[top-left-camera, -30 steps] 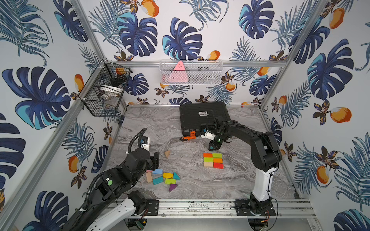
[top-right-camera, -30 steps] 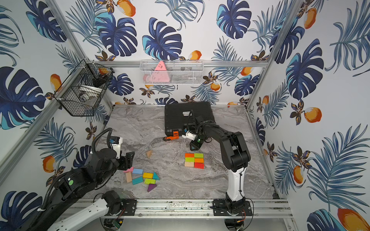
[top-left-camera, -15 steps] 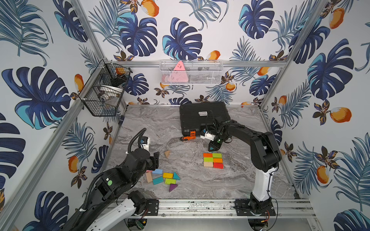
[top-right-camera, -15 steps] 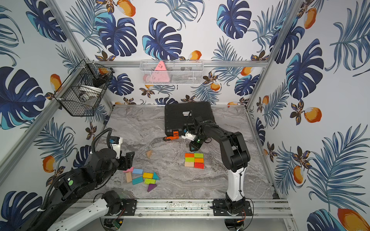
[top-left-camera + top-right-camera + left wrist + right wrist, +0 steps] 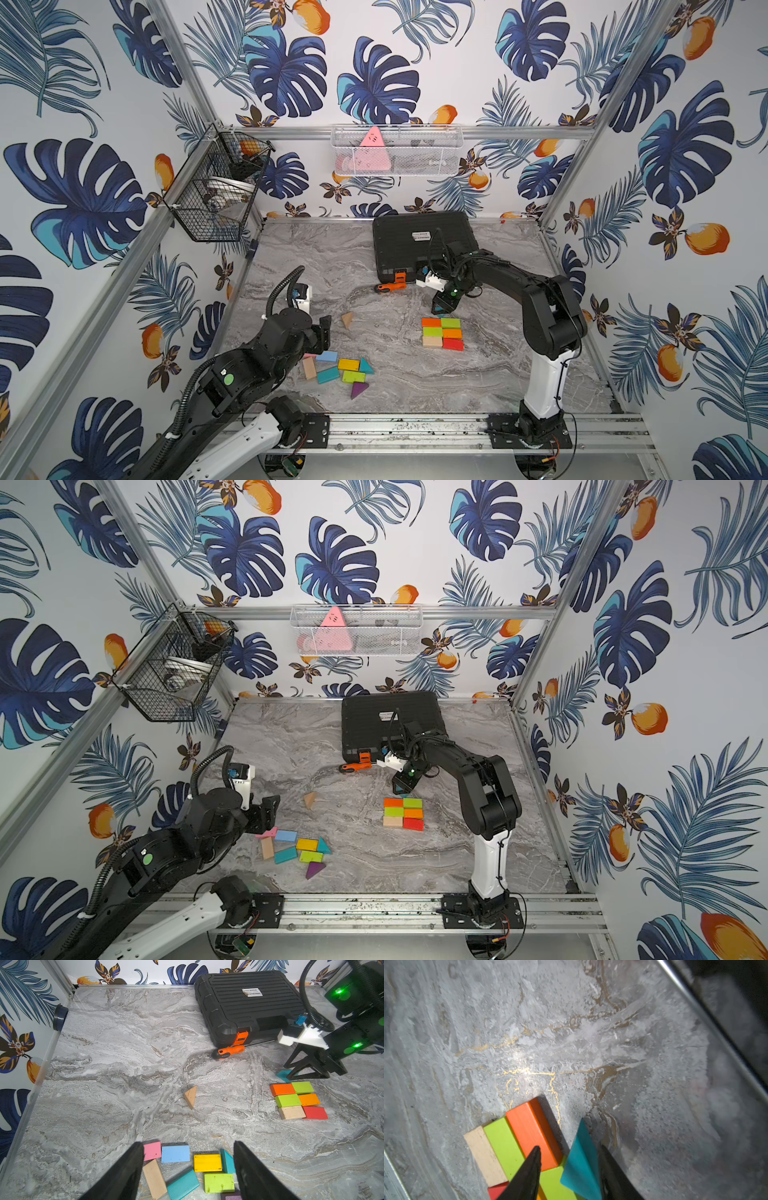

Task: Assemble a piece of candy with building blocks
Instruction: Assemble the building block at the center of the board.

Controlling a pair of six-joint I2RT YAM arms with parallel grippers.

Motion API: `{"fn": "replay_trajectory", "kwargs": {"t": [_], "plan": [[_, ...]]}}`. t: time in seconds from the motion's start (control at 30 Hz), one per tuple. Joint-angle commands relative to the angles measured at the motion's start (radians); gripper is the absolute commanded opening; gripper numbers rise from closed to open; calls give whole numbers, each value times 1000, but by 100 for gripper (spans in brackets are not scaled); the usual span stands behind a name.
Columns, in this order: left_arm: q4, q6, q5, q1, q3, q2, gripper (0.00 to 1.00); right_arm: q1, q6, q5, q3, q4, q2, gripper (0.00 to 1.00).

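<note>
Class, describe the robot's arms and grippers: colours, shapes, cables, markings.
The left arm and right arm are black with white lower links, green dots and white wrist camera mounts. Ribbed black cables loop at the wrists. Gripper fingers are black wedges.

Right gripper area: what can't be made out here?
- Whether right gripper holds teal triangle: right wrist frame edge cuts off the contact; in both top views the gripper covers most of it.
- Red block: right wrist, mostly behind a finger and the edge.
- Purple triangle: left wrist, cut by the edge.
</note>
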Motion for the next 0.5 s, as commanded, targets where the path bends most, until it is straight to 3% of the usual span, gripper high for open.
{"fn": "replay_trajectory", "kwargs": {"t": [0.0,0.13,0.3,0.47], "plan": [[19,13,1,1,1,13,73,-9,91,-73,-3,109,-73,53],[40,22,45,0,-2,75,74,-11,256,-119,-38,227,-217,56],[86,-58,58,1,-2,257,76,-11,542,-96,-289,584,-479,64],[174,-96,91,11,-8,473,81,-11,655,-81,-468,667,-677,66]]}}
